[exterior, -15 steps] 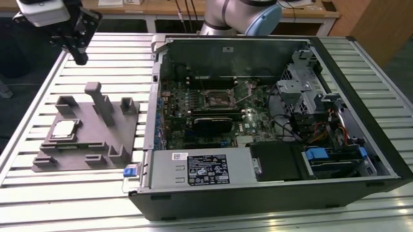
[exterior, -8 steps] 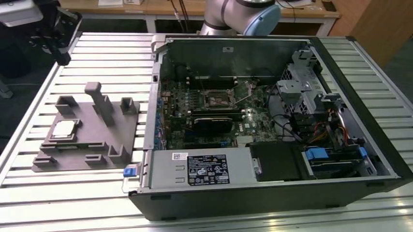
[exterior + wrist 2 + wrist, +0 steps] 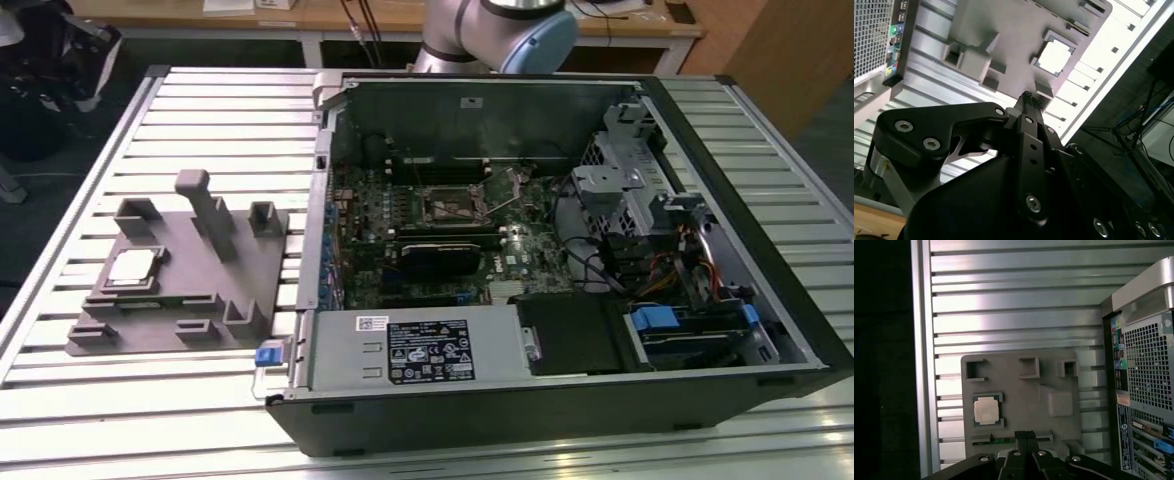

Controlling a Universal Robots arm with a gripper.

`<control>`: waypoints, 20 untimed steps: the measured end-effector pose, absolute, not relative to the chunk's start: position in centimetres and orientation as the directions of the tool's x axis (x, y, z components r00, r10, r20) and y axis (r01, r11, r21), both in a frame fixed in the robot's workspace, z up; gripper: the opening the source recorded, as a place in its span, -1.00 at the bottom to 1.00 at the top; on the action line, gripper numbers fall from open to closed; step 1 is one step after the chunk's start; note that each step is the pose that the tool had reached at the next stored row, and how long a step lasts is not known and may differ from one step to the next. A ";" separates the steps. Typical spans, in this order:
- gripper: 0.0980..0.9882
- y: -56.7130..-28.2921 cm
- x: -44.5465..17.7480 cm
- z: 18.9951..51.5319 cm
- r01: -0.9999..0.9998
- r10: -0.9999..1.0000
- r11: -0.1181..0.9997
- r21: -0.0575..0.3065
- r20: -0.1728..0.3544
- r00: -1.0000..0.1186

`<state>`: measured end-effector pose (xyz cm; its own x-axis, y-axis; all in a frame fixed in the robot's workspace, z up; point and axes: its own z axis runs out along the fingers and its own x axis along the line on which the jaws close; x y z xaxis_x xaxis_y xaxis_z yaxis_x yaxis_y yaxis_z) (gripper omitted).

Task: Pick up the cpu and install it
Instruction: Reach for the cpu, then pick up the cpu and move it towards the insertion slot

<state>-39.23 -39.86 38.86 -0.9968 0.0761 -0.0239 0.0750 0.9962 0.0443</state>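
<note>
On matte grey tray [image 3: 1019,390], square silvery cpu [image 3: 986,410]

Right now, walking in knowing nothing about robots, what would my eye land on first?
First the big open computer case lying on the slatted table, its circuit board and square socket frame exposed. At the exterior view's left, a grey tray holds the shiny cpu. In both wrist views the gripper hangs above that tray, fingers together, holding nothing.
</note>
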 end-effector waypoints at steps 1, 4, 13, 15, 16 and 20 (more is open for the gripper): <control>-0.98 -39.9 -39.7 38.8 0.075 0.076 0.996 0.044 -0.024 -0.997; -0.98 -39.8 -41.1 38.8 0.075 0.076 0.996 0.044 -0.024 -0.997; -0.98 -39.8 -44.9 38.6 0.075 0.076 0.996 0.044 -0.023 -0.997; -0.98 -39.8 -45.6 38.6 0.075 0.076 0.996 0.044 -0.022 -0.997; -0.98 -39.8 -45.9 38.6 0.075 0.076 0.996 0.044 -0.022 -0.997; -0.98 -39.8 -46.7 38.4 0.075 0.076 0.996 0.044 -0.015 -0.997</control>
<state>-46.67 -39.81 38.37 -0.9970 0.0761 -0.0149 0.0754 0.9962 0.0436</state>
